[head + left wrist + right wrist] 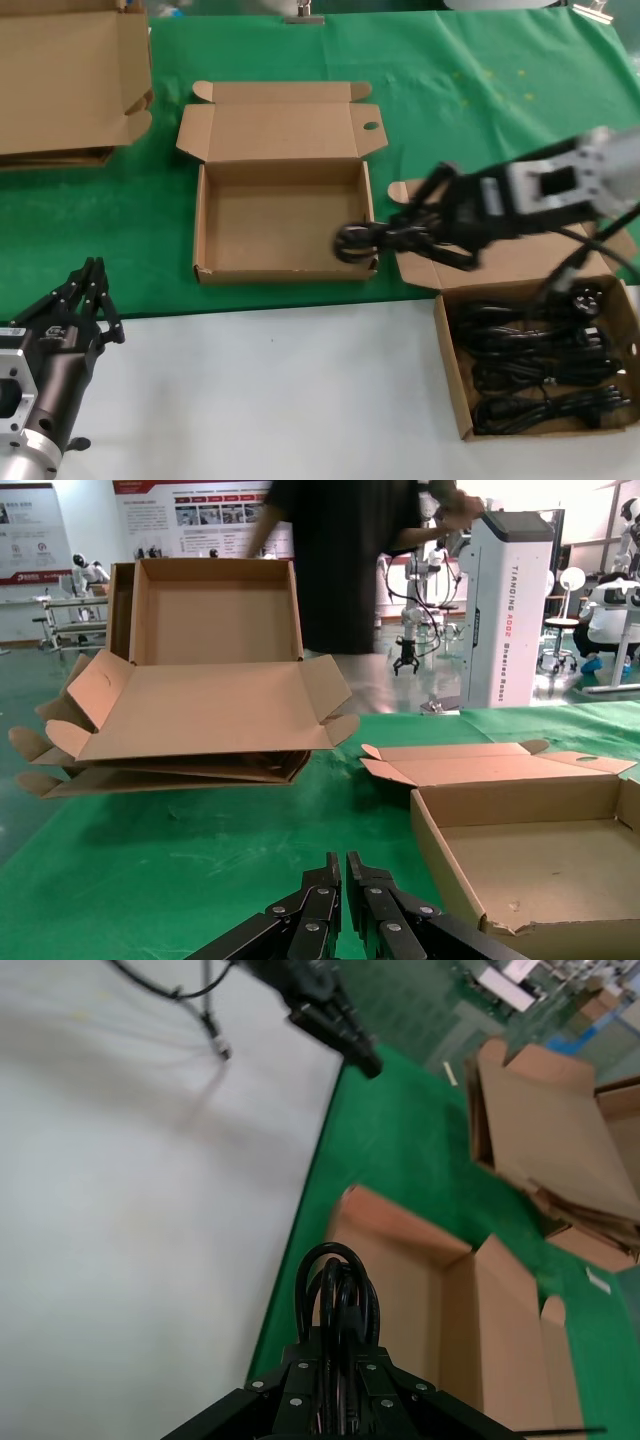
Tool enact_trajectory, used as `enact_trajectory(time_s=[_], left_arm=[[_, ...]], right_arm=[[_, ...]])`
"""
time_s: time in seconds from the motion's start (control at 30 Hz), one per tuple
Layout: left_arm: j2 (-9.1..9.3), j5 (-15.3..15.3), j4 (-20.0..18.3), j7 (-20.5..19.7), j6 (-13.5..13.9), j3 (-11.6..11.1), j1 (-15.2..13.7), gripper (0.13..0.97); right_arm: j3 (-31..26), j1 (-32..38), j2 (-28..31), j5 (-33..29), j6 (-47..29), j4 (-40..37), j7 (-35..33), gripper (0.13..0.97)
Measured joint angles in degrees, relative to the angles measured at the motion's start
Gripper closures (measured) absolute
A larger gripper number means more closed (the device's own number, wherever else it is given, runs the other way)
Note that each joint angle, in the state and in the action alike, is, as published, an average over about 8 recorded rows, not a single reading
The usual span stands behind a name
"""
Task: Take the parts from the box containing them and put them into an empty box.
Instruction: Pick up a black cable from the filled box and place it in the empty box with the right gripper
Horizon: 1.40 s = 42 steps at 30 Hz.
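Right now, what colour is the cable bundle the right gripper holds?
Black; the cable bundle in the right gripper shows best in the right wrist view.

I see the empty box (280, 215) in the middle, and the box with parts (545, 365) right of it, nearer me. A stack of open cardboard (70, 85) boxes lies far left.

You had two open mailer boxes on the table: the empty box (280, 215) on the green cloth and the box containing them (540, 365) on the white surface. One stack of more open cardboard (70, 85) boxes sat at the far left. You had two grippers in view, the left gripper (85, 290) and the right gripper (420, 225). One coiled black cable (365, 240) was in the right gripper's grasp; the cables left in the box were too tangled to count.
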Motion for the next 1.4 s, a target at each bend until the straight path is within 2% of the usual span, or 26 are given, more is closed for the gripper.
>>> enact_trajectory(time_s=[0.13,0.27,0.63,0.8,1.13,1.27,1.4], left_arm=[[0.00,0.0,0.0,0.0,0.0,0.0,0.0,0.925],[0.00,0.0,0.0,0.0,0.0,0.0,0.0,0.925],[0.00,0.0,0.0,0.0,0.0,0.0,0.0,0.925],[0.00,0.0,0.0,0.0,0.0,0.0,0.0,0.925],[0.00,0.0,0.0,0.0,0.0,0.0,0.0,0.925],[0.00,0.0,0.0,0.0,0.0,0.0,0.0,0.925],[0.00,0.0,0.0,0.0,0.0,0.0,0.0,0.925]], right_arm=[[-1.3,0.5,-4.2,-1.3,3.1,-1.0,2.5,0.909],[-2.5,1.2,-8.8,-2.6,6.9,-4.5,2.1,0.909],[-3.5,4.5,-22.3,-2.0,20.0,-23.6,-10.6,0.909],[-8.7,6.0,-26.1,4.8,26.1,-31.7,-16.7,0.909],[-28.6,6.7,-27.8,24.9,36.6,-37.4,-24.1,0.909],[-33.1,6.6,-27.9,29.2,39.3,-38.0,-26.0,0.909],[-35.1,6.5,-27.9,31.4,41.1,-38.4,-27.5,0.910]])
